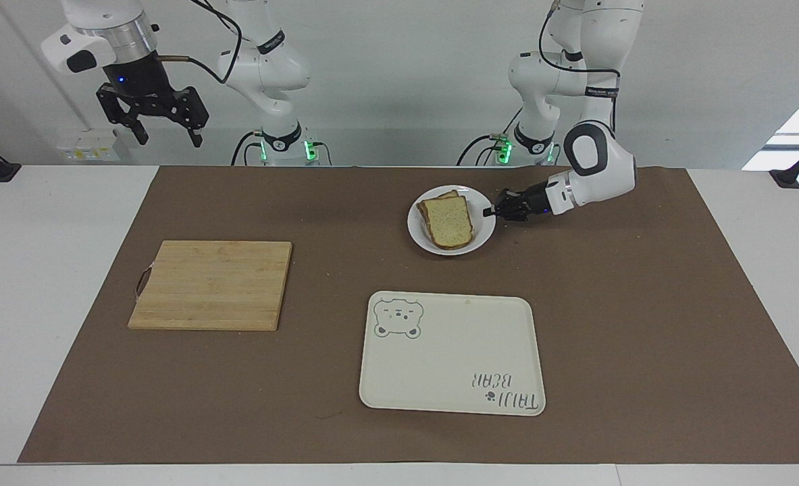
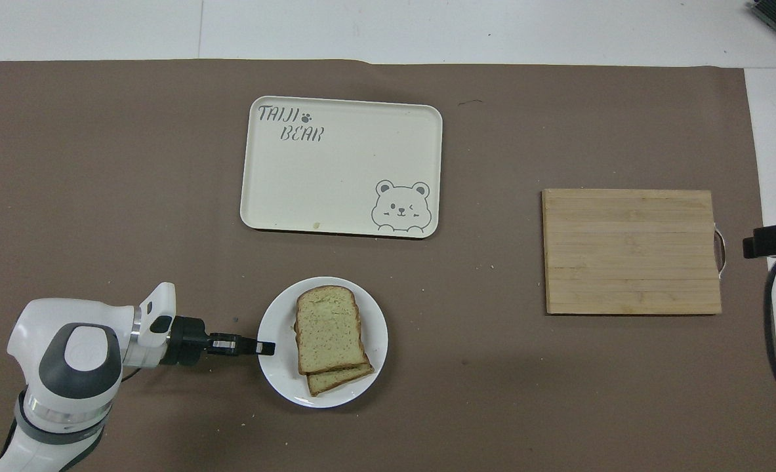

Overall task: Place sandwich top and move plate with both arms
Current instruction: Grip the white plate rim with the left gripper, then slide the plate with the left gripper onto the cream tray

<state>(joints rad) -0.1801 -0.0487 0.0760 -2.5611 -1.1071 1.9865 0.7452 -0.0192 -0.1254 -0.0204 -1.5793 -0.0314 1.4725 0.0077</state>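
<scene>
My left gripper [image 1: 488, 211] lies low and level at the rim of the plate [image 1: 483, 233], on the edge toward my left arm's end of the table, its fingertips pinched together on that rim; the plate sits on the brown mat [image 1: 642, 304], nearer to me than the cream bear tray [image 1: 453, 358]; on the plate the sandwich top [image 1: 450, 221] lies flat over a lower slice [image 2: 342, 379], a corner of which pokes out from under it on the side nearer to me; seen from overhead, my left gripper's [image 2: 266, 347] dark tip overlaps the plate's [image 2: 283, 387] edge just beside the sandwich top [image 2: 328, 329]; my right gripper [image 1: 164, 131] hangs high in the air with its fingers spread apart, holding nothing, while that arm waits; the wooden cutting board [image 1: 213, 285] lies toward my right arm's end of the table, well apart from the plate.
</scene>
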